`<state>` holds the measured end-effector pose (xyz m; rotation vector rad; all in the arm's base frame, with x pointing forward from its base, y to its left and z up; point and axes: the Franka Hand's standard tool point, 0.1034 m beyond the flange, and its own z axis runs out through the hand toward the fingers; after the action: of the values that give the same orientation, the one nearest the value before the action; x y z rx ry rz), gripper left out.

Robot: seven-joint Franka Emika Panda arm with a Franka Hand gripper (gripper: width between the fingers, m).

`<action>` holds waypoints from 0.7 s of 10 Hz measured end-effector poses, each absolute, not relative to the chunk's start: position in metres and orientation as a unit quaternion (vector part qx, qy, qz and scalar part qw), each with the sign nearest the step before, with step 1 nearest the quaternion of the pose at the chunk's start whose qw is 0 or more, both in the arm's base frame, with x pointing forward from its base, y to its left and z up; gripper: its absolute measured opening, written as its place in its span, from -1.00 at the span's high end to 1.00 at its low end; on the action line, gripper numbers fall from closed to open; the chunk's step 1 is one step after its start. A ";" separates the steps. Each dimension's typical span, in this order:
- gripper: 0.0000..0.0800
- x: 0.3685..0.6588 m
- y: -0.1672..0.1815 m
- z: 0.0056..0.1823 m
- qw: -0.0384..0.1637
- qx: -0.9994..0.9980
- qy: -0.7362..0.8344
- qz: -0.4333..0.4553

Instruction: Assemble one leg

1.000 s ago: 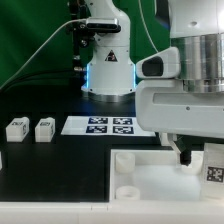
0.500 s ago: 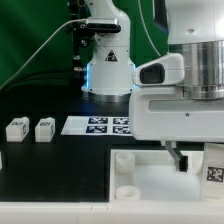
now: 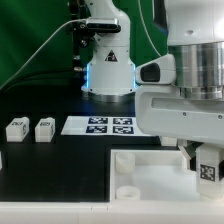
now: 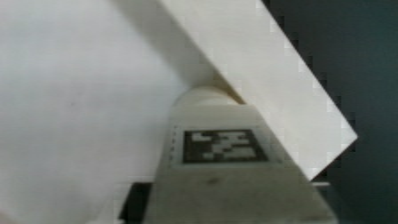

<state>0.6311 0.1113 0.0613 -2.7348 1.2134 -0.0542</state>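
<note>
A robotics lab: green backdrop (image 3: 30, 40), black table (image 3: 50, 165), and a marker board (image 3: 100, 125) with tags.

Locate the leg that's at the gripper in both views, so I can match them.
Exterior view: the leg sits low at the exterior view's right, under the gripper, above the tray.
Wrist view: the leg fills the centre, marker facing the camera.
Shared landmark: the leg's black-and-white marker.

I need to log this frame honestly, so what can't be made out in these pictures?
- Hand: in the exterior view, the arm's white body hides most of it; whether it grips the leg is unclear.
- Wrist view: the leg fills the frame, hiding the fingers.
- Tray: cut off by the exterior view's bottom and right edges.
- Two spare legs: their markers are too small to read.
</note>
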 end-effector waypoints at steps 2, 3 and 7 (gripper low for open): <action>0.28 0.632 0.109 0.060 0.075 -0.828 0.556 0.004; 0.28 0.632 0.109 0.060 0.081 -0.771 0.632 0.016; 0.27 0.631 0.111 0.060 0.086 -0.644 0.759 0.037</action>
<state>0.6314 0.1115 0.0598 -1.9190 2.2626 0.1092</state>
